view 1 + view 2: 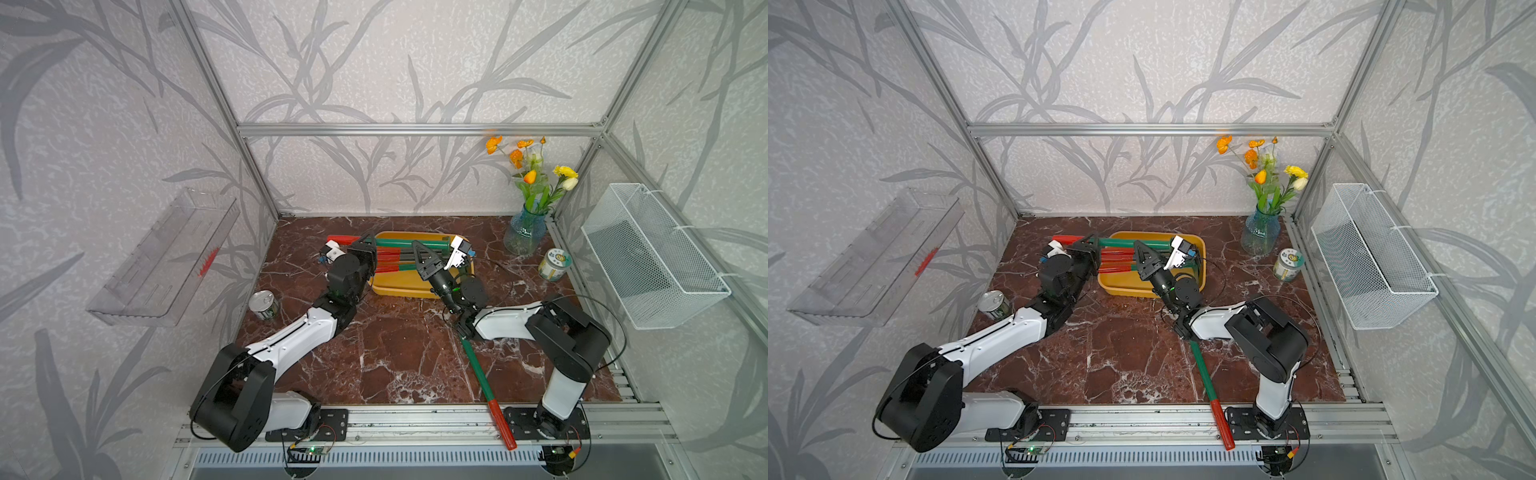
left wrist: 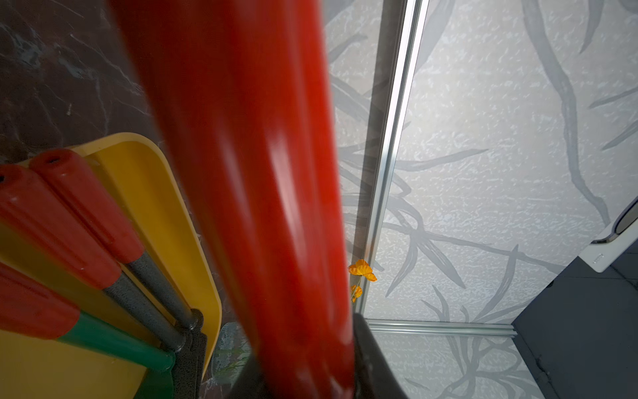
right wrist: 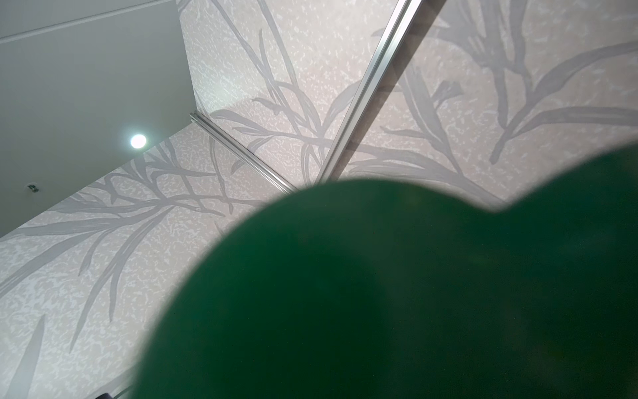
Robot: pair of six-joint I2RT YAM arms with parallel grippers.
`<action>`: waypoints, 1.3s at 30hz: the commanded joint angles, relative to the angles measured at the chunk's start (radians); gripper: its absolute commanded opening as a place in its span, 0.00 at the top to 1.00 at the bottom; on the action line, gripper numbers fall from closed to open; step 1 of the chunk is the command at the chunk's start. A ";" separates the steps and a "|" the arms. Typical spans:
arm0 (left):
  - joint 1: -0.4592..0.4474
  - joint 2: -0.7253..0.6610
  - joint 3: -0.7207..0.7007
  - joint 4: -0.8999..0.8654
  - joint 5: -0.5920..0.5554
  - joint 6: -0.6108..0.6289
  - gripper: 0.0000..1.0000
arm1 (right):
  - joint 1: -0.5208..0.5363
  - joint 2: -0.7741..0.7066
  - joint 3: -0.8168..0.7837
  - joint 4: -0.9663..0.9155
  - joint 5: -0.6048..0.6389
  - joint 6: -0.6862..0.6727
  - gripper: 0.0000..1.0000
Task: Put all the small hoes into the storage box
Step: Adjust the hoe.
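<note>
Two pincers at storage box: my left pincer straddled overhanging red handle, clamp unclear, likely to reposition it; my right pincer was together.

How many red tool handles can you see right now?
5. Three handles lie in the storage box; a fourth handle juts past its rim at the left claw; a fifth handle lies across the front rail. The arms may hide more.

storage box — yellow | tabletop — red-brown marble | walls: grey leaf print
</note>
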 commanded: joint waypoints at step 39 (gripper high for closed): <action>-0.006 0.124 0.105 0.233 -0.061 0.141 1.00 | 0.025 0.005 -0.114 -0.069 0.134 -0.099 0.25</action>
